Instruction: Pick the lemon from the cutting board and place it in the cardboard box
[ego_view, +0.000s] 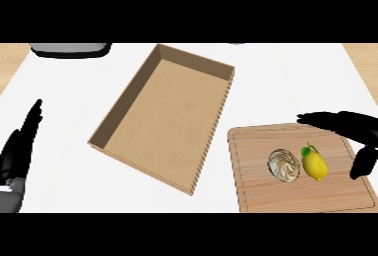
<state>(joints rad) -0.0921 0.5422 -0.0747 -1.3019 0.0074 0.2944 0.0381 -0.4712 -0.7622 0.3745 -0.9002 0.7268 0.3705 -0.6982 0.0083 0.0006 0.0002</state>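
Observation:
A yellow lemon with a small green leaf lies on the wooden cutting board at the lower right. My right hand hovers over the board's right side, open, its fingers reaching left above the lemon and the thumb hanging down to the lemon's right; it does not touch the fruit. The open cardboard box lies tilted in the middle of the counter, with nothing inside. My left hand rests open at the left edge, fingers pointing up.
A round beige, swirl-patterned object sits on the board just left of the lemon. A dark grey appliance stands at the back left. White counter top stretches between box and board.

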